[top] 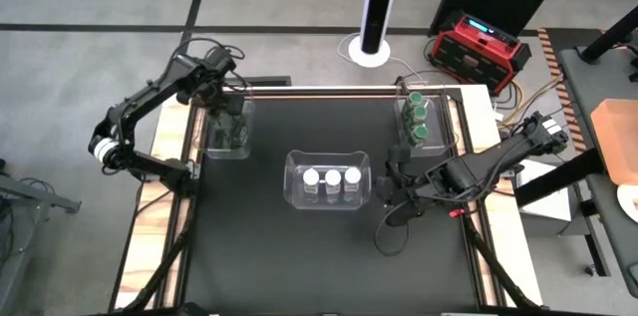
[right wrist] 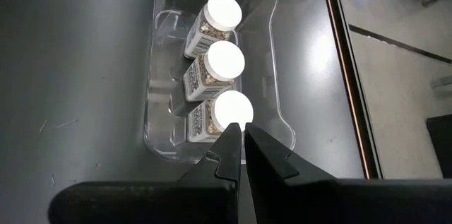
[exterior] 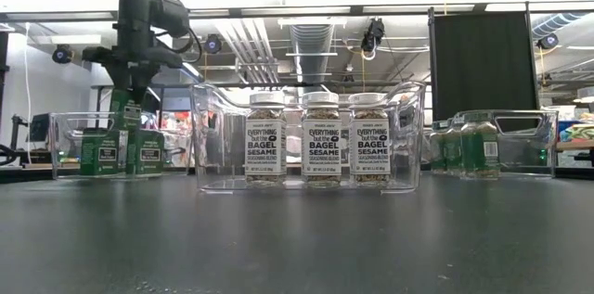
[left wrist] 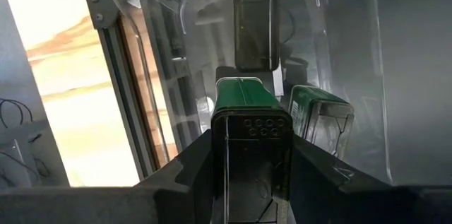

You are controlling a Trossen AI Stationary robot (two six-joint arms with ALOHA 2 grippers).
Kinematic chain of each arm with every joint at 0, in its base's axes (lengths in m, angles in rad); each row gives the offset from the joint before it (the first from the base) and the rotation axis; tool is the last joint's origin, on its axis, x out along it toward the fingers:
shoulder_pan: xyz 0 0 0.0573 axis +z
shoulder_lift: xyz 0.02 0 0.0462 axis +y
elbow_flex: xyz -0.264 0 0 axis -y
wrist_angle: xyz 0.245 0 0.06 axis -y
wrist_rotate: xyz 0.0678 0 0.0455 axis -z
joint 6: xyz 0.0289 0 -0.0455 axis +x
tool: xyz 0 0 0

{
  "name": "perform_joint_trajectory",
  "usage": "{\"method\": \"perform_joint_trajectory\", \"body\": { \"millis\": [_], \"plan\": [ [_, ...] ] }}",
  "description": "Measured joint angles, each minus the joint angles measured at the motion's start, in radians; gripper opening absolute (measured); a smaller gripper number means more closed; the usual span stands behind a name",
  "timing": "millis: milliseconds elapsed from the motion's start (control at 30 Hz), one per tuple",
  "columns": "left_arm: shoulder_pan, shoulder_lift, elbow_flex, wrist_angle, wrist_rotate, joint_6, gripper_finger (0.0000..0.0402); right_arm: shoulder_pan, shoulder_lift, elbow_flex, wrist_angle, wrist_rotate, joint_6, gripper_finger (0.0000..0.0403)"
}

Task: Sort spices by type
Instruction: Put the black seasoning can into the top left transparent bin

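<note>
My left gripper (left wrist: 254, 181): it pinches a green tin (left wrist: 248, 111) between its two fingers, down inside the left bin (top: 227, 129) at the far left of the counter.
Green tin: upright in my hold, dark shaker end toward the wrist camera, with a second green tin (left wrist: 321, 118) just beside it in the same bin.
My right gripper (right wrist: 242, 150): fingers pressed nearly together and holding nothing, above the near right of the middle bin (right wrist: 159, 75).
White-lidded jars (exterior: 317, 136): three labelled everything-bagel sesame blend stand in a row in the middle bin.
Green-lidded jars (top: 417, 117): they stand in the right bin (top: 439, 122) at the far right of the counter.
State of the sort: each type seems to sit in its own bin; I judge the tin in my hold to be the last piece being placed.
Risk at release: if I let go while the tin leans, it could tip against its neighbour and knock it over.
Risk on the way out: the bin wall is close, so lifting off-line could catch the rim and drag the light bin.
Counter (top: 299, 246): dark, matte, bare apart from the three bins, with wooden edges and rails at the sides.
Room: grey floor, a white pole and a red box (top: 477, 42) behind the counter; ceiling ducts and a dark panel show beyond.
</note>
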Motion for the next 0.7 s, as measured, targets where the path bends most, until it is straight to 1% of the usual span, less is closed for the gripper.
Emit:
{"method": "perform_joint_trajectory", "body": {
  "millis": [200,400,500,700],
  "plan": [
    [-0.005,0.0,-0.034,0.01,0.0,-0.003,0.0119,0.0,0.0,-0.004,0.0,0.0,0.0,0.0013],
    [-0.005,0.0,-0.075,0.085,0.0,0.0,0.0119,0.0,0.0,-0.008,0.001,0.0,0.0,0.0013],
    [-0.005,0.0,-0.084,0.116,0.0,0.0,0.0119,0.0,0.0,-0.01,0.004,0.0,0.0,0.0013],
    [-0.005,0.0,-0.088,0.123,0.0,0.0,0.0119,0.0,0.0,-0.011,0.006,0.0,0.0,0.0013]
  ]
}}
